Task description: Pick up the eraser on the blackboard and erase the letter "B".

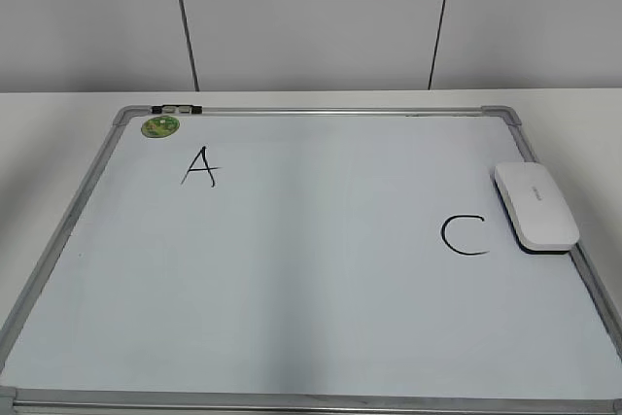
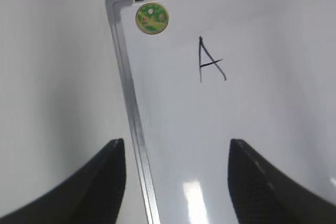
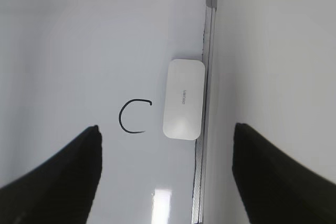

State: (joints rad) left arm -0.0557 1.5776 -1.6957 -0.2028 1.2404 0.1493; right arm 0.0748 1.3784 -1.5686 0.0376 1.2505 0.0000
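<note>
The blackboard [image 1: 311, 337] is a white dry-erase board with a grey frame, lying flat on the table. The white eraser [image 1: 535, 206] lies on its right side beside the frame, just right of the black "C" [image 1: 464, 235]; it also shows in the right wrist view [image 3: 184, 98]. The black "A" [image 1: 199, 167] is at the upper left. No letter "B" shows anywhere; the board's middle is blank. My left gripper [image 2: 176, 182] is open above the board's left frame. My right gripper [image 3: 165, 174] is open above the right frame, short of the eraser. Neither arm shows in the exterior view.
A small round green magnet [image 1: 160, 125] sits at the board's top left corner, below a black and silver clip [image 1: 176, 108] on the frame. The white table [image 1: 58, 133] surrounds the board. A panelled wall stands behind.
</note>
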